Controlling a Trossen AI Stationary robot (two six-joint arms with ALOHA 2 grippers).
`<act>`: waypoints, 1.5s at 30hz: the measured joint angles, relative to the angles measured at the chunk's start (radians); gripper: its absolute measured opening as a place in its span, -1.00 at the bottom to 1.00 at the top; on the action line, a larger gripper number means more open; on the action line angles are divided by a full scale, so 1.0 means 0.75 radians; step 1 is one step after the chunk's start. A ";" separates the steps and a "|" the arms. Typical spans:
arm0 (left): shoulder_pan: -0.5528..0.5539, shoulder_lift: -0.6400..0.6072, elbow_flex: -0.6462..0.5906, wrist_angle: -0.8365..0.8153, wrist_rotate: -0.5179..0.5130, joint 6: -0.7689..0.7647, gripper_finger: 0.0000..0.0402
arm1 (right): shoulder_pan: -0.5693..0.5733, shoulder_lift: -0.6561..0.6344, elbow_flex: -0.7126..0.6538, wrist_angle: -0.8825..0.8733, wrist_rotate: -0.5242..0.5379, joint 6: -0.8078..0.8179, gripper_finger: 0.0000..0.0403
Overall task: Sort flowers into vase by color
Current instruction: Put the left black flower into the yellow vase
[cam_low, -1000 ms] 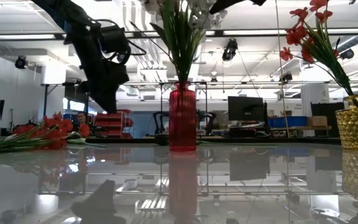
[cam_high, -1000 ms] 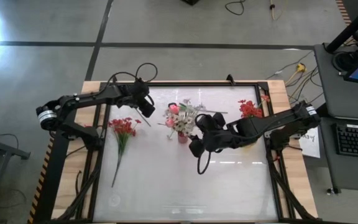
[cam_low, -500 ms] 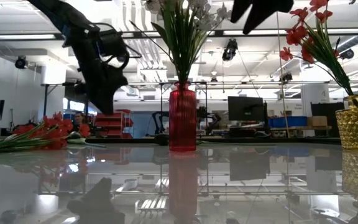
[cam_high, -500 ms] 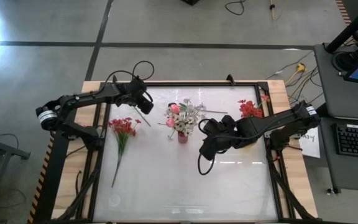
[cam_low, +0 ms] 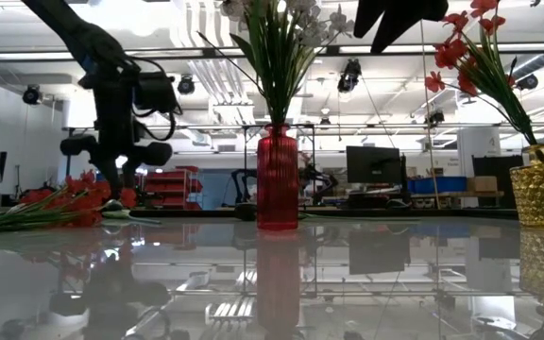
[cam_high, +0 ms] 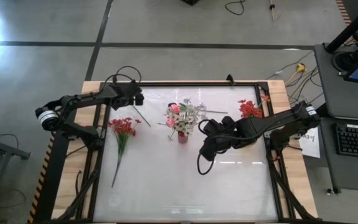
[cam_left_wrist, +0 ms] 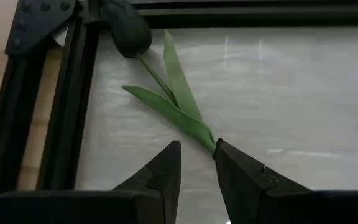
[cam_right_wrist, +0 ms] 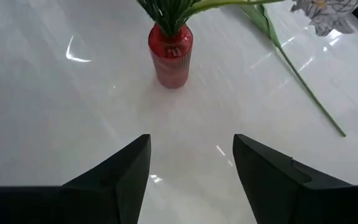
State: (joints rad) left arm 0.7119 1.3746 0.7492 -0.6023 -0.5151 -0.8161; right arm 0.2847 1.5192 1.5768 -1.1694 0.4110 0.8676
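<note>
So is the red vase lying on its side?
No, the red vase stands upright on the table, with green stems rising out of its top.
</note>
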 joint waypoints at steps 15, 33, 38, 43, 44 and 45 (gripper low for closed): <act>0.106 0.206 -0.041 0.271 0.110 -0.142 -0.53 | -0.004 0.000 -0.001 0.002 0.000 0.052 0.09; 0.162 0.306 -0.026 0.328 -0.008 -0.300 -0.10 | 0.015 0.001 -0.001 0.000 0.000 0.087 0.09; 0.158 0.384 0.040 0.229 -0.024 -0.312 -0.10 | 0.016 0.001 -0.001 0.001 0.000 0.088 0.09; 0.152 0.406 0.061 0.201 -0.019 -0.325 -0.21 | 0.015 0.001 -0.001 0.001 0.000 0.089 0.09; 0.151 0.403 0.059 0.205 -0.012 -0.328 -0.26 | 0.016 0.001 -0.001 0.001 0.000 0.089 0.09; 0.150 0.402 0.058 0.207 -0.003 -0.332 -0.31 | 0.016 0.001 -0.001 0.001 0.000 0.088 0.09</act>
State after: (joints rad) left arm 0.8246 1.6764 0.7925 -0.4473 -0.5175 -1.0649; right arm 0.2964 1.5196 1.5764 -1.1688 0.4110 0.9337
